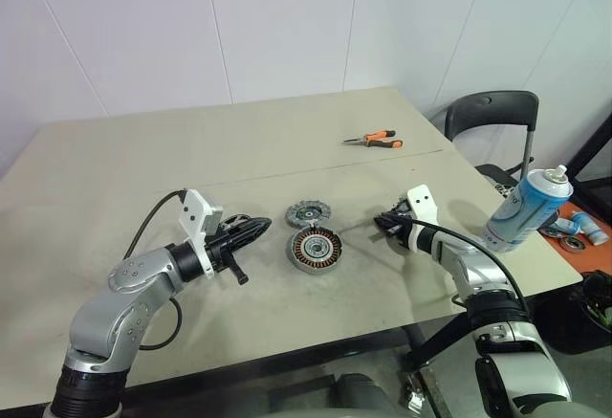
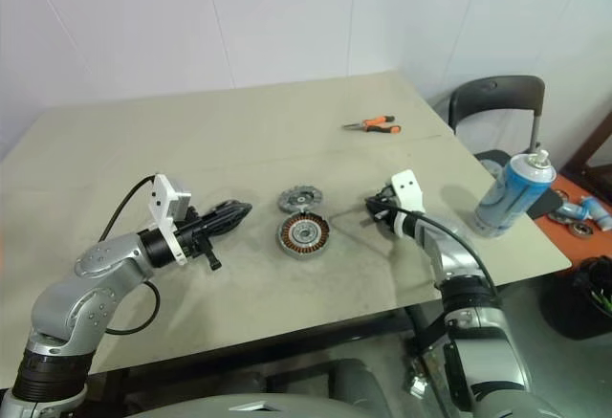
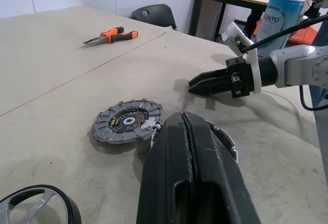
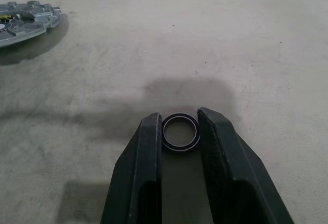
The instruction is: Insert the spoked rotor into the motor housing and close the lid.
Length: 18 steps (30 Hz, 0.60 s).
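Observation:
The motor housing (image 1: 315, 249), a silver cup with copper windings, lies mid-table. Just behind it rests the ribbed grey lid (image 1: 308, 213). Left of the housing my left gripper (image 1: 263, 224) hovers shut, with nothing between its fingers. In the left wrist view the spoked rotor (image 3: 56, 193) lies on the table close beside that gripper, partly cut off by the frame edge. Right of the housing, my right gripper (image 4: 179, 115) is low over the table, and both fingers press on a small black ring (image 4: 180, 131).
Orange-handled pliers (image 1: 375, 139) lie at the back of the table. A blue spray can (image 1: 529, 209) stands near the table's right edge. A dark chair (image 1: 492, 117) stands beyond that edge.

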{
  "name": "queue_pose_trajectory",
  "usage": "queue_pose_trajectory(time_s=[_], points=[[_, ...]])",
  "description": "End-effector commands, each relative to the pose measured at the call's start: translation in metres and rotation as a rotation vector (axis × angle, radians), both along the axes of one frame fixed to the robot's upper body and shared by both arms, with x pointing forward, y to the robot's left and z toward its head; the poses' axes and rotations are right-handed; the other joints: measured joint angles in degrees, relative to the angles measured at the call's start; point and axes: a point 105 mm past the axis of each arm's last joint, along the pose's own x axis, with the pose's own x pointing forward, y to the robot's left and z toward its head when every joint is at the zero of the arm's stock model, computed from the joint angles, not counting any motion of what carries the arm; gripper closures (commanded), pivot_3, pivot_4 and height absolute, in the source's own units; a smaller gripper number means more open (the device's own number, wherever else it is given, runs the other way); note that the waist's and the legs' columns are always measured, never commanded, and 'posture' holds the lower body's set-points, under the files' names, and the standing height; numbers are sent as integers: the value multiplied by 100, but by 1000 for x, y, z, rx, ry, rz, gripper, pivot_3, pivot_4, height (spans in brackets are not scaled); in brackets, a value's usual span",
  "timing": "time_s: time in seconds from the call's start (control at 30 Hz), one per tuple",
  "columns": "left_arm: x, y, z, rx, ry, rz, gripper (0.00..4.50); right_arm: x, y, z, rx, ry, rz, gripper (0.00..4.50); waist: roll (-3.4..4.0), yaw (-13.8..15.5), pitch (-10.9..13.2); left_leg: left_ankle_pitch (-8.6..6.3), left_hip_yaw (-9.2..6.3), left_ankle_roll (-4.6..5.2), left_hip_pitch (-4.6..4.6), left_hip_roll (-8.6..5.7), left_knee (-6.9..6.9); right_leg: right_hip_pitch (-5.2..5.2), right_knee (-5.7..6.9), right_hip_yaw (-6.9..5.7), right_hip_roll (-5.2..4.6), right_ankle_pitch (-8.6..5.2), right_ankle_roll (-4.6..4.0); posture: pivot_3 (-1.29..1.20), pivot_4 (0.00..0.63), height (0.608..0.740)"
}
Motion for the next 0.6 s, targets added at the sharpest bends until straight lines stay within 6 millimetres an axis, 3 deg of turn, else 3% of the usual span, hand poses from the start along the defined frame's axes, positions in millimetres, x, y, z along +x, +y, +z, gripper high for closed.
queue_pose_trajectory(time_s=[0.03, 0.27, 0.6], points=[[1, 4, 5, 2, -36, 7, 4500, 4, 14, 16, 30, -41, 38, 3814, 0, -1, 0, 0, 0, 0, 1, 0, 0, 4, 0, 0, 0, -2, -3, 0, 0, 740], [2, 6, 3, 0, -35, 9, 4500, 2, 51, 57, 180, -104, 161, 3814, 7, -2, 4, 0, -4, 0, 2, 2, 0, 1, 2, -1, 3, 1, 4, 0, 0, 740], [5, 14, -1, -21, -18, 26, 4500, -45, 103, 80, 231, -50, 520, 3814, 6, 11, 4, 0, -12, 0, -4, 4, 0, -28, -2, -2, 0, 2, 6, 0, 0, 740]])
